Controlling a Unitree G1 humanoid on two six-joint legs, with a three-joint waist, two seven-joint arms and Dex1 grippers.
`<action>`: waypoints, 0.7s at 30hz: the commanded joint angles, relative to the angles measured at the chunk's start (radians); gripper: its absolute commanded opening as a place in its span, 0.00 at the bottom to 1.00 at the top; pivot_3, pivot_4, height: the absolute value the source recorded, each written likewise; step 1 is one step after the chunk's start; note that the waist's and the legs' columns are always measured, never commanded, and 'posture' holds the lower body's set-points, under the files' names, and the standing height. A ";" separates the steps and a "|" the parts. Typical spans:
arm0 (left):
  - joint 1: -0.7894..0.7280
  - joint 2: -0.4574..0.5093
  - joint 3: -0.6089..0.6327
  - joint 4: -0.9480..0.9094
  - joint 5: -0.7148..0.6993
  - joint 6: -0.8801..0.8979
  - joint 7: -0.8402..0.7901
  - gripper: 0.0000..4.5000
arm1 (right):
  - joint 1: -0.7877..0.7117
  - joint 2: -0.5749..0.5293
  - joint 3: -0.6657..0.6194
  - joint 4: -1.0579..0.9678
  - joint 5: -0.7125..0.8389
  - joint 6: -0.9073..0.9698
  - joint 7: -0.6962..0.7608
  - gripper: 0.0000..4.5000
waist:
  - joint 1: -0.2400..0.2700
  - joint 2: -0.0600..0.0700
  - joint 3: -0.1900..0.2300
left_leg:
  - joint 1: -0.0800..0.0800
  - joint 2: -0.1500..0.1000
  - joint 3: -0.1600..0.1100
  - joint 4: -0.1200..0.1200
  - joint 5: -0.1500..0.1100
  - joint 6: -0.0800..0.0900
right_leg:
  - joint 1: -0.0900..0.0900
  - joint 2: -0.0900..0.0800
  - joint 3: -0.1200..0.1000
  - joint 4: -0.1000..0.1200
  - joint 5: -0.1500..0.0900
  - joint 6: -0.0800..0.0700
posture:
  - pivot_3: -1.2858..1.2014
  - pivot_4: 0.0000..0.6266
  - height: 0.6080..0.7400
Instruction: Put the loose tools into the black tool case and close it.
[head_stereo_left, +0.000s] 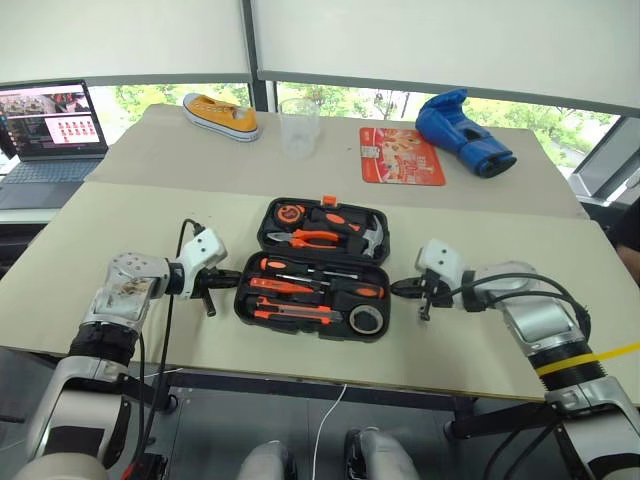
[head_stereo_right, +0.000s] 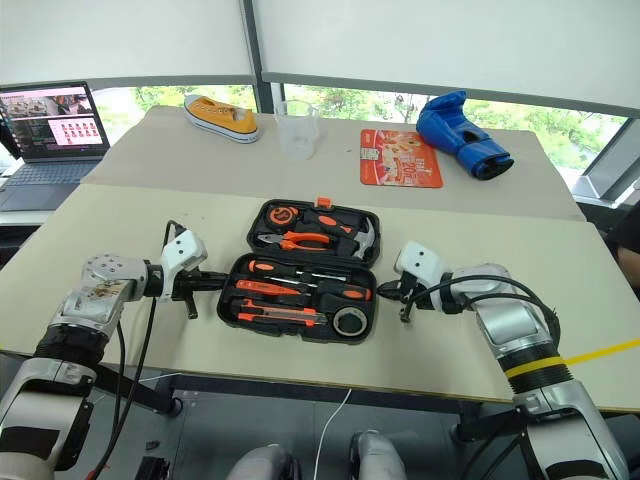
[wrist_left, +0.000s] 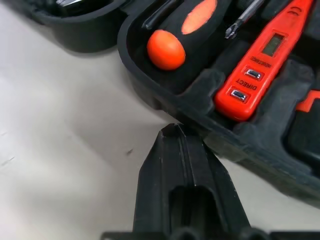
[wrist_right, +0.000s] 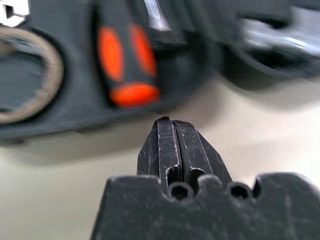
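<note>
The black tool case (head_stereo_left: 313, 268) lies open on the near table, its lid half folded back away from the robot and its base half nearest the table's front edge. The landmark for everything else is this case.

The left gripper (head_stereo_left: 222, 285) sits just beside the case's left end, fingers pressed together and empty; in the left wrist view its tip comes right up to the base rim, though contact cannot be confirmed. The right gripper (head_stereo_left: 405, 288) mirrors it at the case's right end, fingers also together on nothing, close to the rim but apparently a little apart from it. My reading is that both are set low at the two ends so they can hold the case between them — closed fingers make a firm pushing tip.

Inside the base half: two orange-and-black screwdrivers (head_stereo_left: 300, 268) toward the lid side, the slim orange tester screwdriver (wrist_left: 260, 65) in its recess near the left end, the utility knife (head_stereo_left: 292, 313) along the front wall, and the dark tape roll (head_stereo_left: 367, 320) in the front right corner. The lid half holds the orange-handled pliers (head_stereo_left: 312, 238) and the hammer (head_stereo_left: 368, 238), with a small round orange item at its left end.

No tool lies loose beside the case, so loading looks finished — closing the lid is what remains
</note>
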 joint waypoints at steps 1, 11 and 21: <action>-0.009 -0.014 -0.024 -0.114 -0.046 -0.015 -0.111 0.01 | 0.021 0.003 -0.007 -0.085 0.036 -0.068 0.074 0.00 | 0.001 0.000 0.000 | -0.001 0.000 0.000 0.000 0.000 0.000 | 0.000 0.000 0.000 0.000 0.000 0.000 | 0.52 0.24 0.88; 0.114 0.034 -0.071 -0.292 -0.012 -0.035 -0.183 0.01 | 0.155 -0.056 -0.054 -0.219 0.029 -0.066 0.096 0.00 | 0.004 0.000 0.000 | -0.001 0.000 0.000 -0.001 0.000 0.000 | 0.000 0.000 -0.001 -0.001 0.000 0.000 | 0.52 0.24 0.88; 0.264 0.223 0.030 -0.219 -0.001 -0.103 -0.161 0.01 | 0.325 -0.204 -0.192 -0.201 0.018 -0.088 0.048 0.00 | 0.001 0.000 0.000 | 0.005 0.001 0.000 0.000 0.000 0.000 | 0.003 -0.008 0.004 0.001 -0.005 0.006 | 0.52 0.24 0.88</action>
